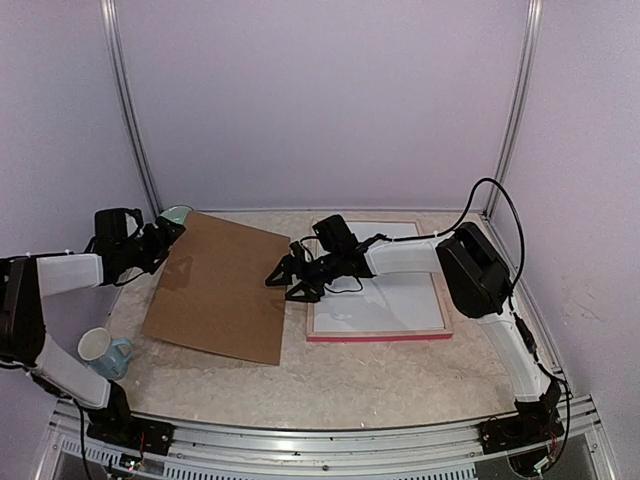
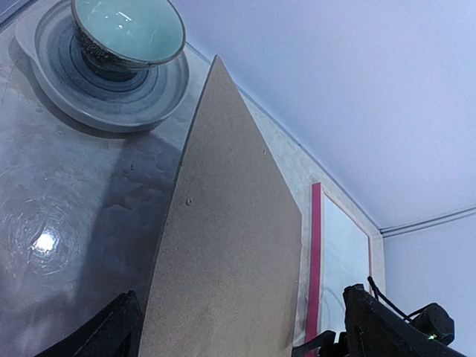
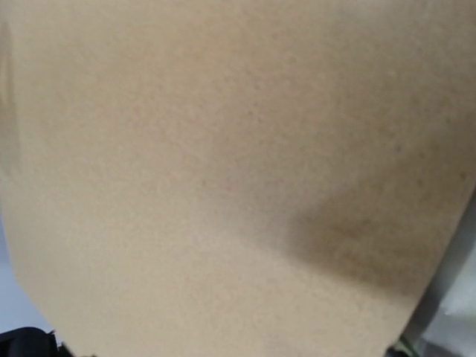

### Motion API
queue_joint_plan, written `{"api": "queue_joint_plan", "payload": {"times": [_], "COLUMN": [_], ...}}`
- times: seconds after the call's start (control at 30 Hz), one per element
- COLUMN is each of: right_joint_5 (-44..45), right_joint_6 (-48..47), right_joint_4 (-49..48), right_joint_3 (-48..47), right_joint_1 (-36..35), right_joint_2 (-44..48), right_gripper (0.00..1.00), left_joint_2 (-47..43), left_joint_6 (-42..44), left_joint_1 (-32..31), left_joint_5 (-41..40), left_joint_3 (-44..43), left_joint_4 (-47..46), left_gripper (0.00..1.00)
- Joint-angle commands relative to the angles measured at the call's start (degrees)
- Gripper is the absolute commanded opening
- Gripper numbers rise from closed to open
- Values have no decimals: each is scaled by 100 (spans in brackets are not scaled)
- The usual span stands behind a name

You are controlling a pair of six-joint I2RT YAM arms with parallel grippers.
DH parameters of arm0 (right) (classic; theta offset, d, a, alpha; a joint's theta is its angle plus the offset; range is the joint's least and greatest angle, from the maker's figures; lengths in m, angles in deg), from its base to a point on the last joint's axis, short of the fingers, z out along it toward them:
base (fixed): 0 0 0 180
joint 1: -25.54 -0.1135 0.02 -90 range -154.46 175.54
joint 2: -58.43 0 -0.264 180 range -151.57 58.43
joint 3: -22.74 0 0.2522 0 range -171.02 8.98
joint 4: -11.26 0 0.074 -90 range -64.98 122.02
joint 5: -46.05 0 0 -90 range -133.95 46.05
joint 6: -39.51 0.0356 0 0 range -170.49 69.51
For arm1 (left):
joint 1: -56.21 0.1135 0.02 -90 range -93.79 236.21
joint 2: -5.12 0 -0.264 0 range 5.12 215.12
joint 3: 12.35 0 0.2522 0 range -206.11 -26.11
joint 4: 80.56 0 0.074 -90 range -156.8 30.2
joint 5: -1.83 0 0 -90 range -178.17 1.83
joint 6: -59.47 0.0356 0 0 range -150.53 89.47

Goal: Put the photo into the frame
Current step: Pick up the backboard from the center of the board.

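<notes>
The frame [image 1: 380, 336] lies flat right of centre, with pale wood rails [image 2: 315, 253] round a white sheet [image 1: 385, 290] and a pink front edge. The photo is out of view. A plain brown backing board [image 1: 220, 290] lies left of the frame. My left gripper [image 1: 168, 238] is at the board's far left corner, open; in its wrist view the board [image 2: 230, 245] runs up between the wide-spread fingers [image 2: 111, 335]. My right gripper [image 1: 285, 278] is at the board's right edge with its fingers spread. The board's surface [image 3: 223, 149] fills the right wrist view and hides the jaws.
A teal bowl [image 2: 126, 30] sits on a grey plate [image 2: 67, 97] at the back left, just beyond the left gripper. A pale blue mug [image 1: 105, 350] lies near the left arm's base. Enclosure walls and posts close off the back and sides.
</notes>
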Motion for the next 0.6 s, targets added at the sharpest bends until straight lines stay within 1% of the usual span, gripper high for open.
{"api": "queue_joint_plan", "payload": {"times": [0.0,0.17,0.27,0.57], "right_joint_5": [-255,-207,-158,-142], "right_joint_6": [-165,-211,-216,-267], "right_joint_4": [-95,114,185,300], "right_joint_3": [-311,-513,-583,-728], "right_joint_1": [-227,-244,-253,-264], "right_joint_2": [-218,-351,-419,-485], "right_gripper": [81,81,81,80], "left_joint_2": [-123,-263,-376,-619], "left_joint_6": [-321,-395,-495,-910], "left_joint_1": [-249,-323,-549,-753], "left_joint_5": [995,1126,1190,1307], "left_joint_3": [58,-63,-114,-201], "left_joint_4": [-294,-340,-421,-894], "left_gripper": [93,93,93,94]}}
